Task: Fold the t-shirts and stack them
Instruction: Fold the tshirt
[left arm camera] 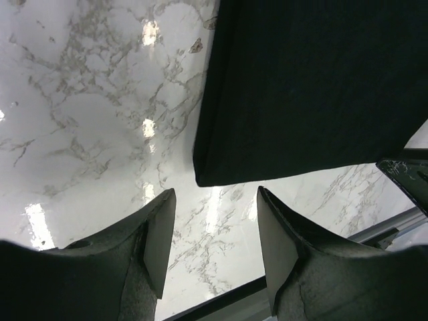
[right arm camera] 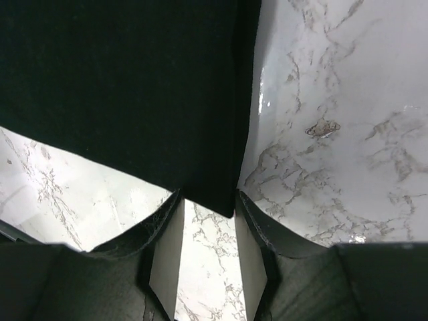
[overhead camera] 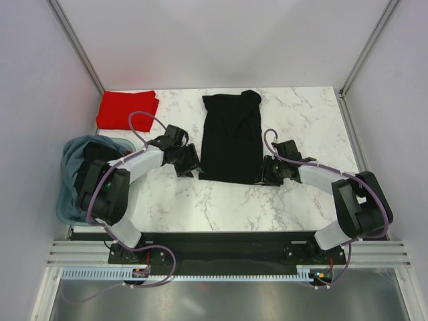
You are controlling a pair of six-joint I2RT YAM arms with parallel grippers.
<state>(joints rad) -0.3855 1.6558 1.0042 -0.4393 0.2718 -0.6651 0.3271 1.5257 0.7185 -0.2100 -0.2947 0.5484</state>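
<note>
The black t-shirt [overhead camera: 232,137] is spread lengthwise mid-table, and the red t-shirt [overhead camera: 127,109] is folded at the far left corner. The black one's near corners are met by the left gripper [left arm camera: 215,195] and the right gripper [right arm camera: 208,200], both with jaws parted and nothing grasped.

The black shirt [overhead camera: 232,137] is seen whole from high above its near side. Its near left and right corners are shown close by the wrist cameras, overlapping the top view.

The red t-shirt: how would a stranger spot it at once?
Start at the white marble table and go to its far left corner. There lies the red t-shirt, folded into a small flat packet. It is the only bright thing; the black t-shirt mid-table is larger and longer.
</note>
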